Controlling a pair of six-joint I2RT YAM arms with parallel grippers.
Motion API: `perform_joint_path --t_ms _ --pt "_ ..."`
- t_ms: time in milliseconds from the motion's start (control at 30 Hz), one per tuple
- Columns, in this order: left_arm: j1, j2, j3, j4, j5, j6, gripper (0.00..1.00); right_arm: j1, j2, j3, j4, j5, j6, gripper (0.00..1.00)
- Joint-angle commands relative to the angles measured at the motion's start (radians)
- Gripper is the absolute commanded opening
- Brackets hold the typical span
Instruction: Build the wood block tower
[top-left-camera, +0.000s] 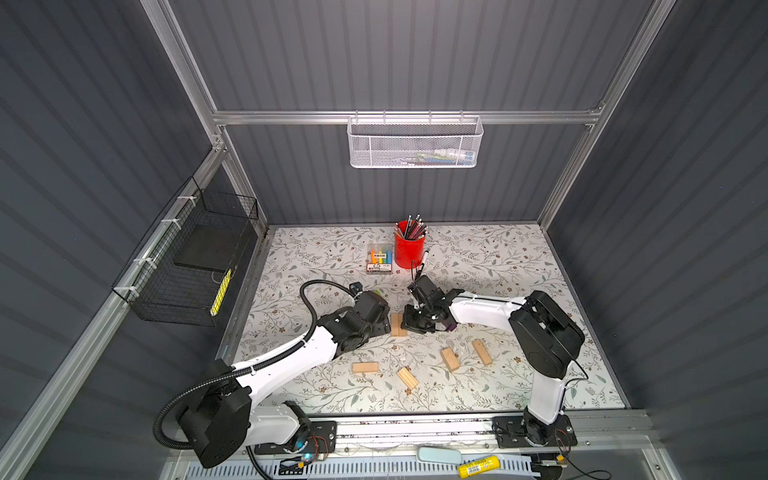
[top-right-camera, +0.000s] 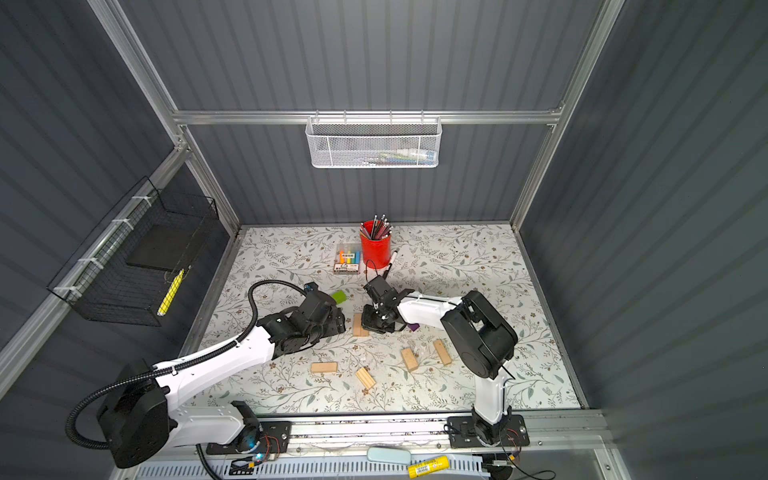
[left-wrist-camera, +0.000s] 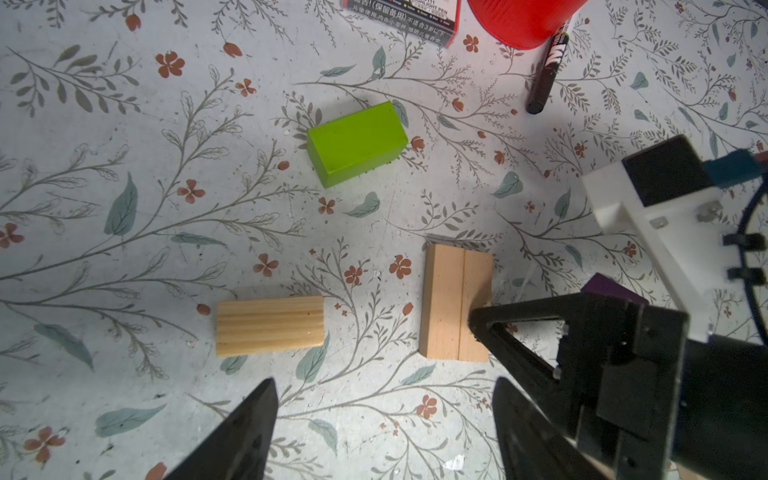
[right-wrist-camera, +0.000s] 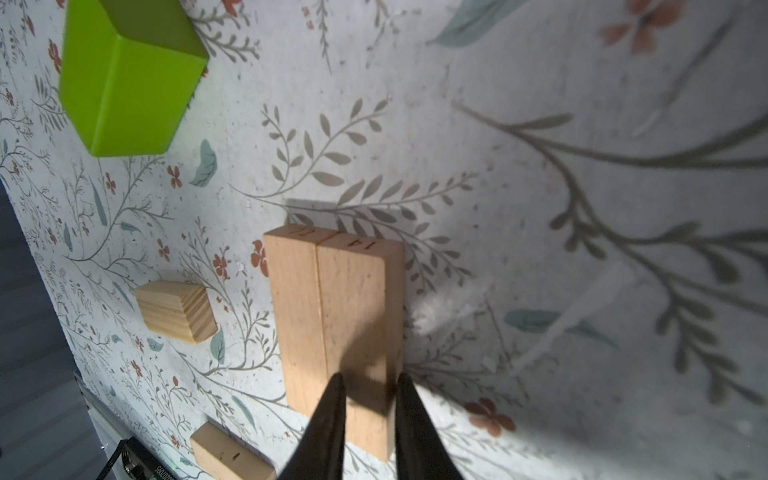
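Pinching pale brick (right-wrist-camera: 357, 299), seemingly: right gripper (right-wrist-camera: 369, 379); left wrist view adds purple brick (left-wrist-camera: 607, 289).

Left arm (top-left-camera: 286, 357) and right arm (top-left-camera: 482, 309) have white shells and black joints, the left with a ribbed black hose (top-left-camera: 309, 313) and the left gripper (left-wrist-camera: 384, 380) black and tapered.

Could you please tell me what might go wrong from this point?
The right gripper hangs low over the two pale wood blocks lying side by side; a sideways drift could split them. The left gripper, open, sits close by, so both grippers might collide over that pair.
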Motion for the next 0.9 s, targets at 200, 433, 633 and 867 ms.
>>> perform_joint_path --t_ms 200,433,633,867 --pt "0.011 -0.016 0.012 -0.028 0.016 0.018 0.81 0.001 -0.090 -0.018 -0.053 0.041 -0.022 0.27" --pt "0.011 -0.016 0.043 -0.144 0.018 -0.014 0.82 0.001 -0.173 -0.051 -0.094 0.082 -0.077 0.35" --pt "-0.002 -0.037 0.044 -0.255 0.104 -0.108 0.81 0.003 -0.275 -0.107 -0.132 0.116 -0.130 0.44" --pt "-0.080 -0.132 -0.025 -0.306 0.113 -0.308 0.84 0.009 -0.380 -0.204 -0.133 0.104 -0.151 0.51"
